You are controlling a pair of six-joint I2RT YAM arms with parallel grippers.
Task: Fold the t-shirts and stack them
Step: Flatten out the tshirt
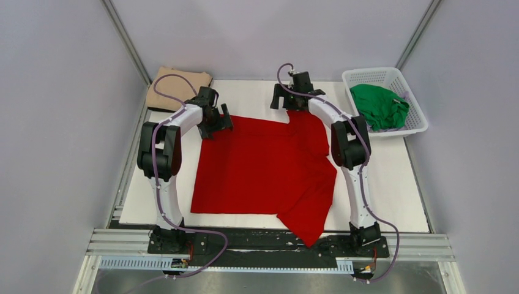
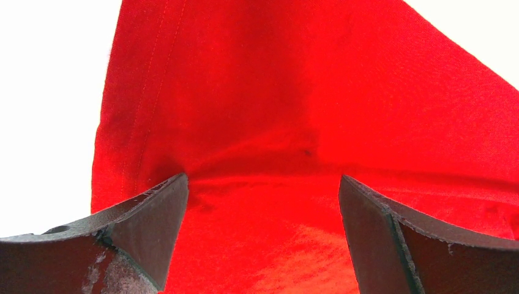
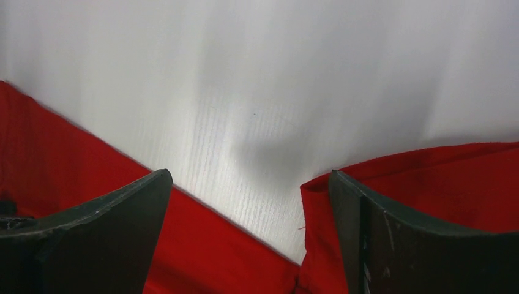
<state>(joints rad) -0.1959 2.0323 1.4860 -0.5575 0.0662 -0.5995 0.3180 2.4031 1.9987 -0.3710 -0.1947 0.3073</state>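
Red shirt, flat beneath both grippers, fold apparently not begun: left gripper spread over a corner, right gripper spread astride the edge; next, likely, lower, pinch cloth, fold over.

Spread shirt centre; folded shirt far-left; third shirt in far-right basket

Matt red cloth t-shirt
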